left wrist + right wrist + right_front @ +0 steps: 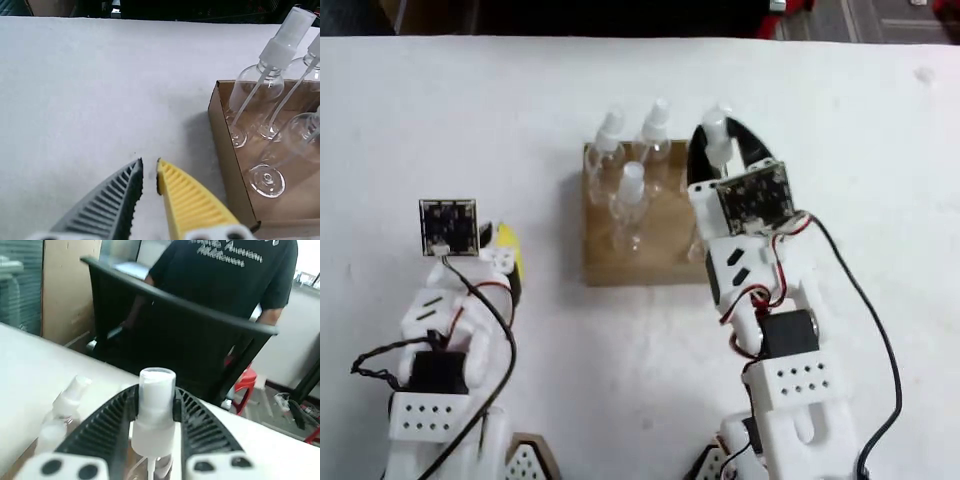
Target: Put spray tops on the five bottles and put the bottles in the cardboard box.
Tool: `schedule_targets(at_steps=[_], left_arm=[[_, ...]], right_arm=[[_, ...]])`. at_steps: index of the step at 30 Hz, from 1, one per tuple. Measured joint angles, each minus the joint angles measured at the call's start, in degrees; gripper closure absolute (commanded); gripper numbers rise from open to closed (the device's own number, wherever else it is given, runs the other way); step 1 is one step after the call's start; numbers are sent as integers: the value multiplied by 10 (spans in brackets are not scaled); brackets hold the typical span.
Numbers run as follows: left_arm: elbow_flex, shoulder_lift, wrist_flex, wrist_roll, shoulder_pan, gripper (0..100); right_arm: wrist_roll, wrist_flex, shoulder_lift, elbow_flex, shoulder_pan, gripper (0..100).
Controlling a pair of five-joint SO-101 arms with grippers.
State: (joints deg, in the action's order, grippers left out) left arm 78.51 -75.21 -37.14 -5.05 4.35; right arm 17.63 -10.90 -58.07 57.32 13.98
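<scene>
Cardboard box [610, 268] sits on the white tabletop [450, 110] with three capped bottles [631, 205] standing inside. Right tool [728, 140] pinches the spray top [156, 385] of a fourth bottle at the box's right side. Left tool [150, 167] hangs beside the box, its two halves almost pressed together, holding nothing.

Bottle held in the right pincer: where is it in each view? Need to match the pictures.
High view: bottle upper half, right of centre, between the right pincer's black fingers, at the right side of the cardboard box.
Left wrist view: cannot tell it from the bottles at the right edge.
Right wrist view: lower centre, clamped by its top.
Shared landmark: the spray-topped bottles standing nearby.
</scene>
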Motion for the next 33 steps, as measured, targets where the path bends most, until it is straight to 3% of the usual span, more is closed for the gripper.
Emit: schedule_targets(at_steps=[7, 18, 25, 30, 33], left_arm=[[0, 0, 0, 0, 0, 932], [6, -1, 0, 0, 0, 932], [11, 0, 1, 0, 0, 932], [11, 0, 1, 0, 0, 932], [11, 0, 1, 0, 0, 932]], right_arm=[[-4, 0, -1, 61, 4, 982], [-149, 1, 1, 87, -21, 982], [-156, 29, -2, 112, -23, 982], [-156, 42, -90, 55, -23, 982], [-105, 48, -141, 13, -25, 982]])
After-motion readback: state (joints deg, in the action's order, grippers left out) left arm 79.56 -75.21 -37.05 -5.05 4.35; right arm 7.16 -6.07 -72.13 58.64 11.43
